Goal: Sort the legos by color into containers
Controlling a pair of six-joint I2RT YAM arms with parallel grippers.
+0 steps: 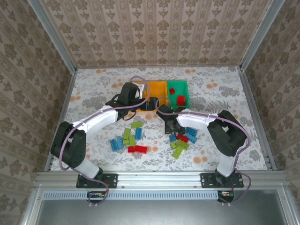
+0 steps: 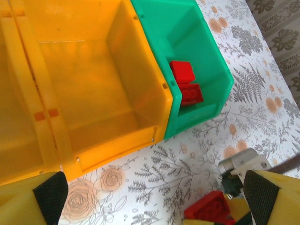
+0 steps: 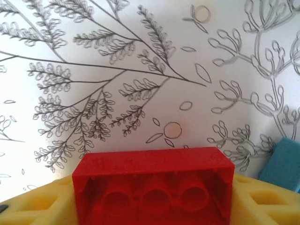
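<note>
At the far middle of the table [image 1: 93, 89] stand, in a row, the green bin [image 1: 177, 83] on the right, an orange bin [image 1: 158, 89] touching its left wall, and a second orange bin [image 2: 18, 117] left of that, mostly under my left arm. I have bare cloth left of the row, right of it out to the metal rail [image 1: 257, 117], and in a narrow strip near of the row. On the near half lie a left group [image 1: 129, 139] of blue, green and red bricks and a right group [image 1: 183, 140] just beside my right wrist, with a bare gap between the two.

My left gripper [image 2: 155, 197] hangs over the near part of the orange bin, its fingers [image 2: 49, 197] spread wide with nothing between them. My right gripper [image 3: 150, 201] is clamped on a red brick [image 3: 152, 180], hollow underside toward the wrist camera, just near of the green bin; I cannot tell whether it touches the cloth. A blue brick [image 3: 283, 164] lies close on its right. Inside the green bin sit two red bricks [image 2: 186, 80], one nearer and to the right of the other
</note>
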